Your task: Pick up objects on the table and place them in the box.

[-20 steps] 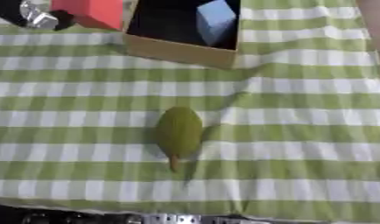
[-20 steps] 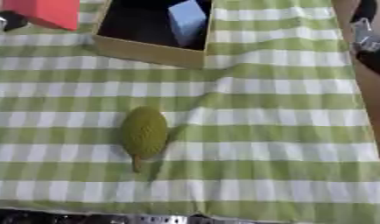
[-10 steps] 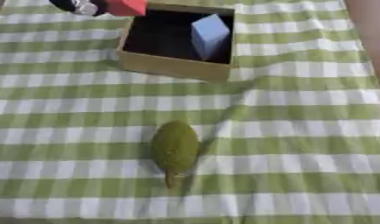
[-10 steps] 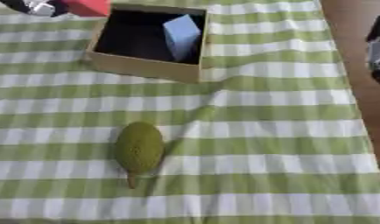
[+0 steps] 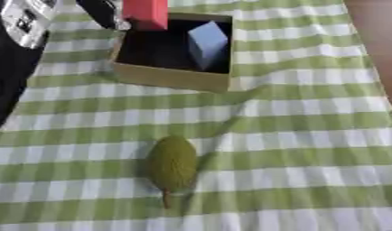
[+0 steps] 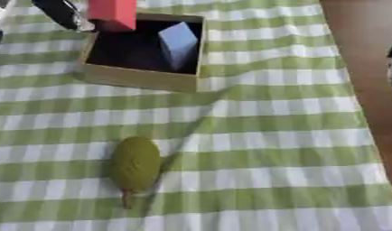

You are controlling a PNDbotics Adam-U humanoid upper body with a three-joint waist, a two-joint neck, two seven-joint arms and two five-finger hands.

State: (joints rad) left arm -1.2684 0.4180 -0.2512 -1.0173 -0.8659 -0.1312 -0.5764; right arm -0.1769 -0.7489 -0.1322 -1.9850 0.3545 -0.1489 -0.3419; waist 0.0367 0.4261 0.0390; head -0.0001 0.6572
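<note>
The left hand (image 5: pixel 112 16) holds a red block (image 5: pixel 145 12) over the far left corner of the box (image 5: pixel 171 77); how its fingers stand cannot be told. A pale blue block (image 5: pixel 207 44) leans inside the box. Near of the box on the desk (image 5: pixel 310 135) lies a green pod-shaped fruit (image 5: pixel 172 163), probably light and stiff, best taken across its broad middle.

Open checked cloth (image 5: pixel 310 135) is left right of the green fruit (image 5: pixel 172 163); the box (image 5: pixel 171 77) mouth is partly blocked by a red block (image 5: pixel 145 13).
</note>
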